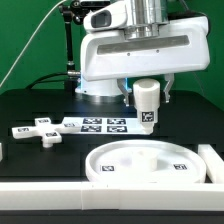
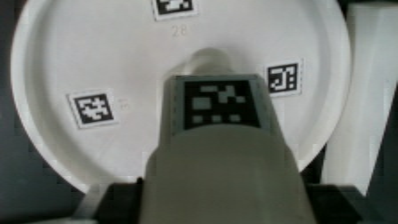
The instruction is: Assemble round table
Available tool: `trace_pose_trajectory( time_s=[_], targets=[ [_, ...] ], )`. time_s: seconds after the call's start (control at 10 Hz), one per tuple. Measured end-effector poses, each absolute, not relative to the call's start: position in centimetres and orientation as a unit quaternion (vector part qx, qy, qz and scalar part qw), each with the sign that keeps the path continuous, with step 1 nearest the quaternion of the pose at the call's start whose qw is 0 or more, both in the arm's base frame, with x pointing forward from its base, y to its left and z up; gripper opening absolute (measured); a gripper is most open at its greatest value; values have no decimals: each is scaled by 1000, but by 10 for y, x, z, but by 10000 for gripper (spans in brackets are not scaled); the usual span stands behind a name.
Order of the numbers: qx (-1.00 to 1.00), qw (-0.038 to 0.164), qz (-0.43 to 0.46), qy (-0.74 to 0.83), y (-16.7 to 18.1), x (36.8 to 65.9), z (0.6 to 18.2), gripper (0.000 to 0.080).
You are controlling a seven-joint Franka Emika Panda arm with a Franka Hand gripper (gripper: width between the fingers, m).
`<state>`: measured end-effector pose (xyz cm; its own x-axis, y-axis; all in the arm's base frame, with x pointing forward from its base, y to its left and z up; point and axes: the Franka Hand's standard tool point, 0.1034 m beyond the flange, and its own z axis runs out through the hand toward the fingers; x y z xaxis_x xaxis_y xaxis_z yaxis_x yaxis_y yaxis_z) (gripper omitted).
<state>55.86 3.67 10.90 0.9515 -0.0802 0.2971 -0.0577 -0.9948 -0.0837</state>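
The large rimmed round disc [image 1: 148, 163] lies on the black table at the front of the exterior view. It fills the wrist view [image 2: 125, 60] and carries square tags. My gripper [image 1: 146, 100] is shut on the short cylindrical leg [image 1: 147, 108] and holds it upright above the far part of the disc. In the wrist view the leg [image 2: 222, 150] stands between my jaws and points at the disc's middle; its end still hangs well above the disc. The cross-shaped foot piece [image 1: 36, 130] lies at the exterior view's left.
The marker board [image 1: 95, 125] lies flat behind the disc. The long white border wall [image 1: 60, 196] runs along the table's front edge and up its right side [image 1: 213, 165]. The robot's base [image 1: 95, 85] stands at the back.
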Motion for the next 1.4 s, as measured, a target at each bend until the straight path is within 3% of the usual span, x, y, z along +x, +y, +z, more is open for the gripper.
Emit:
trace_pose_trajectory(
  time_s=[0.4,1.4],
  targets=[
    [-986,34,-160,18,35,577,104,409],
    [-987,31,-160,9,35,581,89,409]
  ],
)
